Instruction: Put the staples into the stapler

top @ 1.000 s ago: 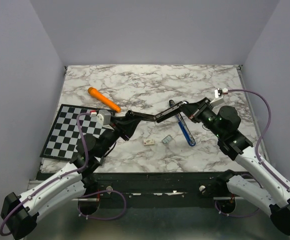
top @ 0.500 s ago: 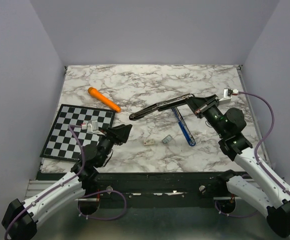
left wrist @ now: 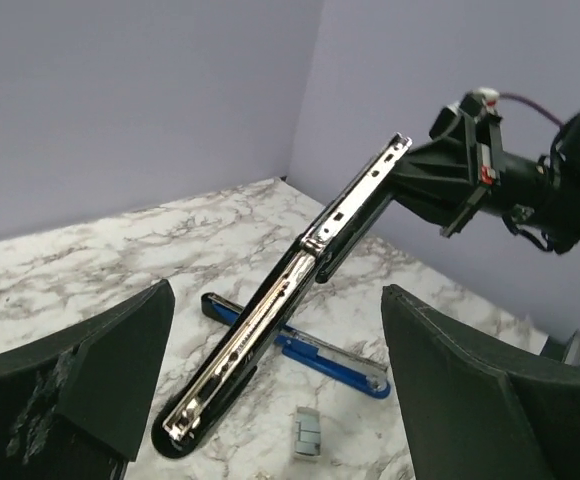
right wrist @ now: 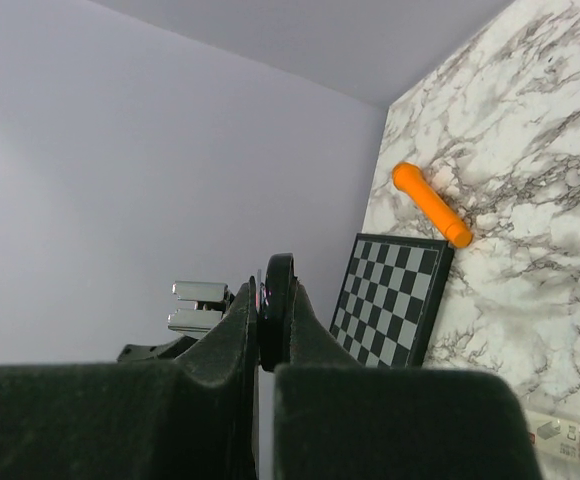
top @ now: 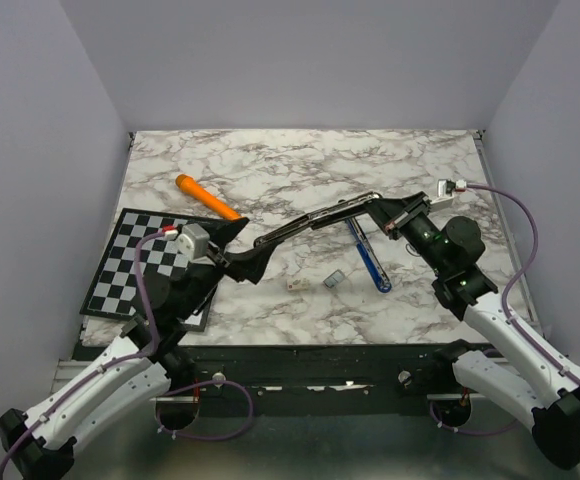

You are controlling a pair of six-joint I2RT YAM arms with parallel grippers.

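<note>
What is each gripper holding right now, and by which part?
The right gripper holds the opened black-and-chrome stapler by its right-hand end. The left gripper is open and holds nothing.

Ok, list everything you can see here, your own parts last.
staplers: two, one black-and-chrome, opened and raised in the right claw, one blue, flat on the table, centre-right
staples: one strip, grey, on the table near the blue stapler
box: one, whitish, just left of the staples
orange cylinder: one, orange, far left of centre
checkerboard mat: one, black and white, left edge
table: one, white marble with grey veins
left claw: one, black, open, at the raised stapler's free end
right claw: one, black, shut on the raised stapler
</note>
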